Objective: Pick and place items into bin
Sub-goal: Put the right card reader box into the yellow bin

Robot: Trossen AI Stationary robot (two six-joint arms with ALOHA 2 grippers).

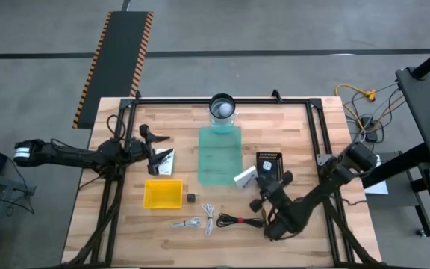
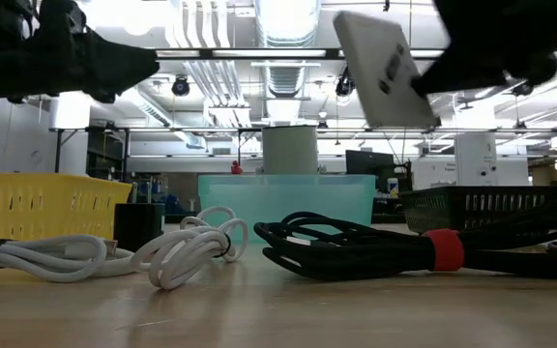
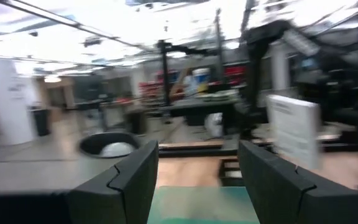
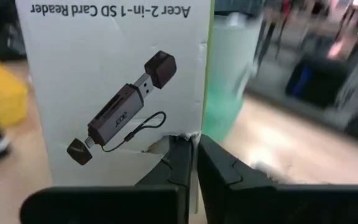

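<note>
right claw (image 4: 194, 163) pinches white card-reader packet (image 4: 114, 87) at one edge, held above counter (image 1: 125, 224) beside teal bin (image 1: 219, 155), long axis tilted. left claw (image 3: 197, 180) spread, empty, above counter near yellow basket (image 1: 163, 193). black cable (image 2: 356, 246) lies below.

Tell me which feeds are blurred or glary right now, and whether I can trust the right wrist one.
Left wrist view: smeared all over, ceiling lights blown out; only its own fingers look firm. Right wrist view: the card reader box is sharp enough to read, the background soft. Low view: bright ceiling glare, arms in silhouette, the black cable crisp. High view: evenly lit, the yellow bin clear.
</note>
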